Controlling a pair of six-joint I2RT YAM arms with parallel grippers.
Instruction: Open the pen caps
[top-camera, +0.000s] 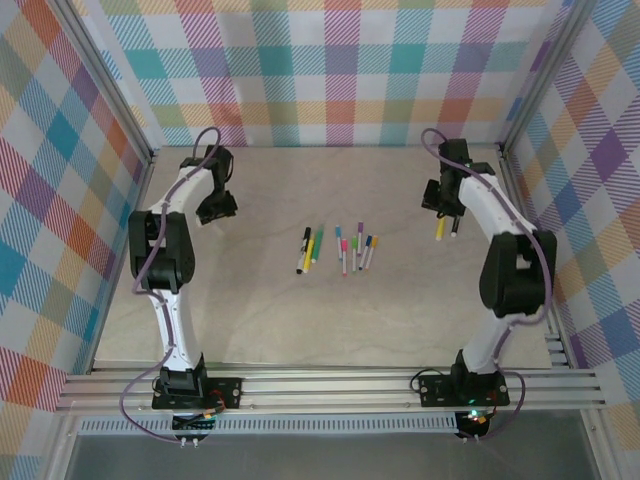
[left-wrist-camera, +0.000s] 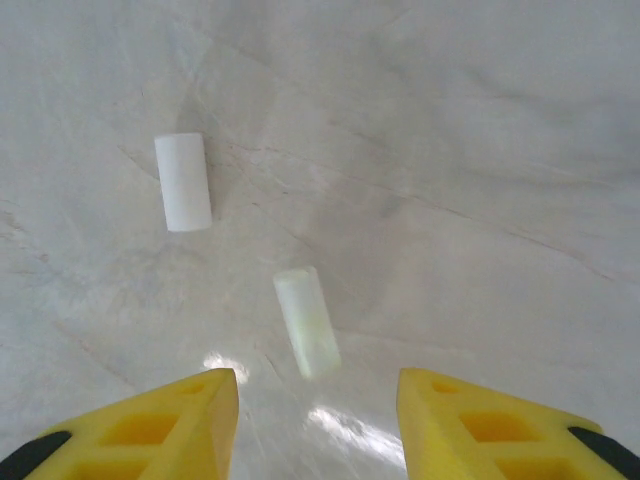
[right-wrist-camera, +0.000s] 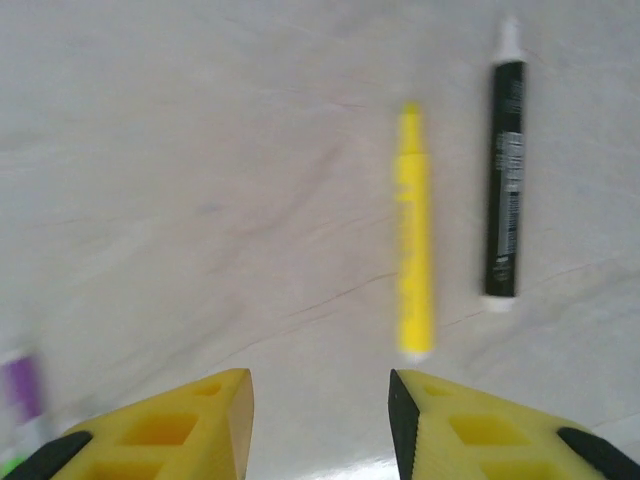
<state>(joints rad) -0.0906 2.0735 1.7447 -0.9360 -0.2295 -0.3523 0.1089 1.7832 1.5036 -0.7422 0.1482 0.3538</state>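
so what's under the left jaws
On the table: a white cap and a pale yellow-green cap, both loose. Whatever lies directly beneath the jaws themselves is covered.

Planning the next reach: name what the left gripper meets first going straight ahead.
Probably the pale green cap lying just ahead of the open left gripper; depth is unclear.

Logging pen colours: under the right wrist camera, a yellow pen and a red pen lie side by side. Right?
No. Beside the yellow pen lies a black pen, not a red one. The right wrist view shows it.
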